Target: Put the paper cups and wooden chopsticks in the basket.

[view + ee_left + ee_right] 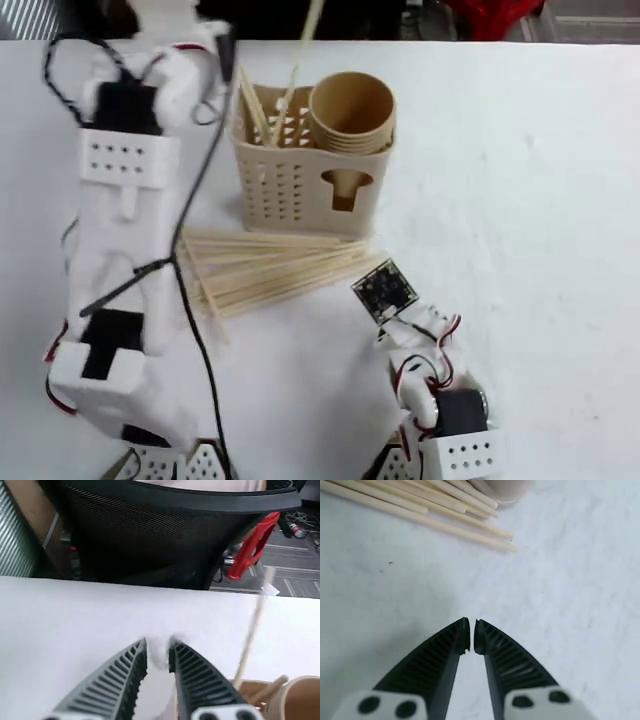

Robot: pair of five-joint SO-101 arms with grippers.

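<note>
Left claw (pixel 157 647) is held barely ajar and empty, beside the basket (pixel 290 190) of paper cups (pixel 352 110). Loose wooden chopsticks (pixel 270 268) are laid crosswise just ahead of the right claw (pixel 471 627), closed on nothing, judged the nearer.

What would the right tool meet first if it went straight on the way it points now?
Probably the wooden chopsticks lying on the table; the right tool may touch the table itself first, since depth is unclear.
</note>
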